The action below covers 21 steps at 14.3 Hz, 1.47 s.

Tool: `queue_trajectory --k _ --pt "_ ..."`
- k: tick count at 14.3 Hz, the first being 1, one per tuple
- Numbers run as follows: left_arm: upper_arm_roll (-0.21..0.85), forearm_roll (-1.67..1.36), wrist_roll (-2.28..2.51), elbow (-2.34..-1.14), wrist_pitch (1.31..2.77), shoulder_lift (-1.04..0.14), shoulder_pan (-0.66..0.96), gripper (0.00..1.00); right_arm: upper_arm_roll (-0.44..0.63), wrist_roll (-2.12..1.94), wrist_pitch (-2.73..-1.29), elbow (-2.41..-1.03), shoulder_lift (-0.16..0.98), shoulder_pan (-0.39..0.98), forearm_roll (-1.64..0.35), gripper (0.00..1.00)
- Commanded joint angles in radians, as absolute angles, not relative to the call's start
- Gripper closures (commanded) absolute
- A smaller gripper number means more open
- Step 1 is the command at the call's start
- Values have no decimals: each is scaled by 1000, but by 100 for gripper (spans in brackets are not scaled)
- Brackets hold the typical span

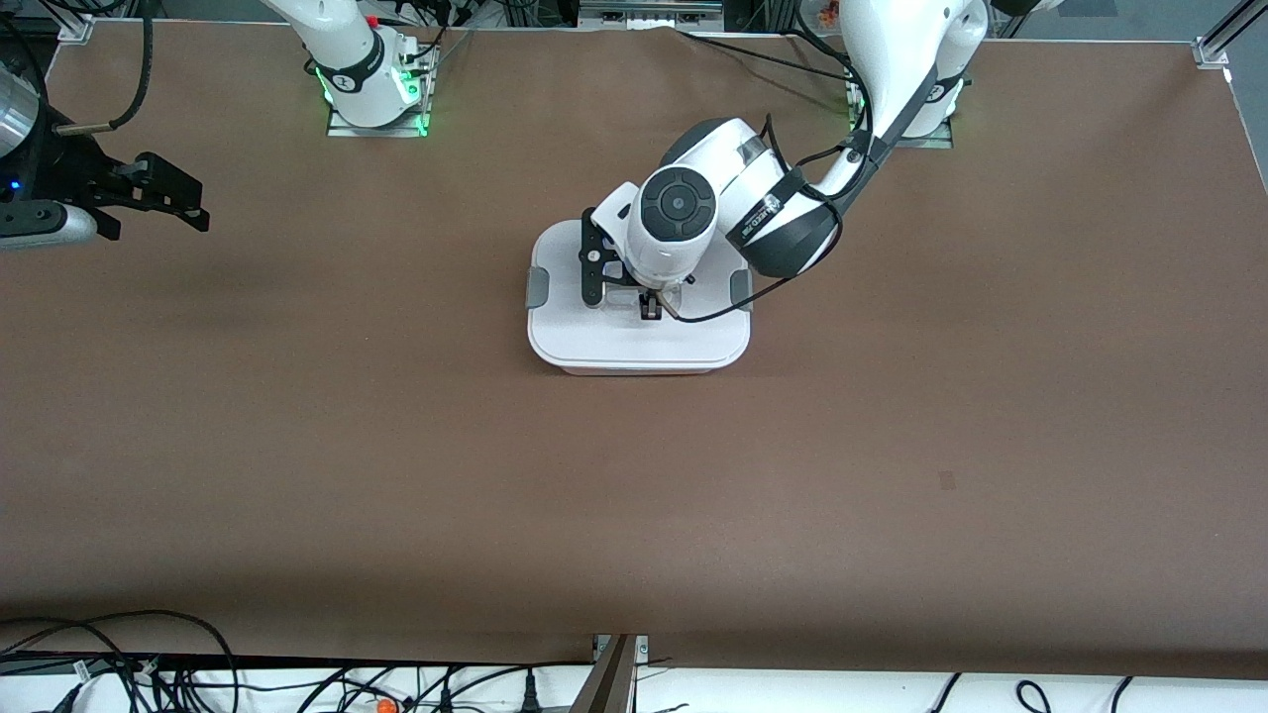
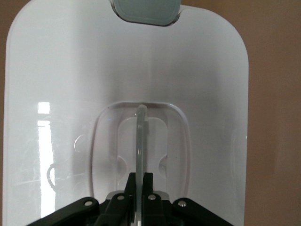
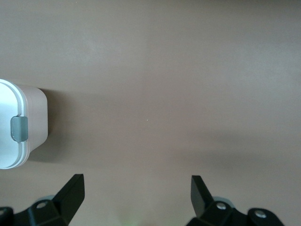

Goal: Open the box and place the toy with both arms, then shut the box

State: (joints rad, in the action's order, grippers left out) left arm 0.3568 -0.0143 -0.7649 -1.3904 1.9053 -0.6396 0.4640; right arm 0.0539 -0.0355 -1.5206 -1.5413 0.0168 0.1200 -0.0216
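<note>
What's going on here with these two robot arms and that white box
The left gripper is down on the box in the middle of the table, its fingers shut on the clear handle in the white lid. The lid sits on the pale pink tub. The right gripper waits open above bare table toward the right arm's end. No toy shows in any view.

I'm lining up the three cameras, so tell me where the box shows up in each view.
Front view: the box sits mid-table, lid on, under the left gripper.
Left wrist view: its white lid fills the picture, with that gripper shut on the clear handle.
Right wrist view: only one end shows at the edge.
Shared landmark: the grey side clip.
</note>
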Motion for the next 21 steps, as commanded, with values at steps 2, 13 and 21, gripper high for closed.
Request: queue_trajectory --k 2,13,21 --pt "356 -12 -762 -1390 1891 -649 472 100 49 -35 -1488 -1513 31 107 -6 0" --pt "353 -12 -753 -1382 1870 -617 460 0 58 -31 -1502 -1513 31 109 -9 0" --pt "330 40 -712 -1370 1498 -342 307 0 58 -29 -1500 -1514 31 107 -11 0"
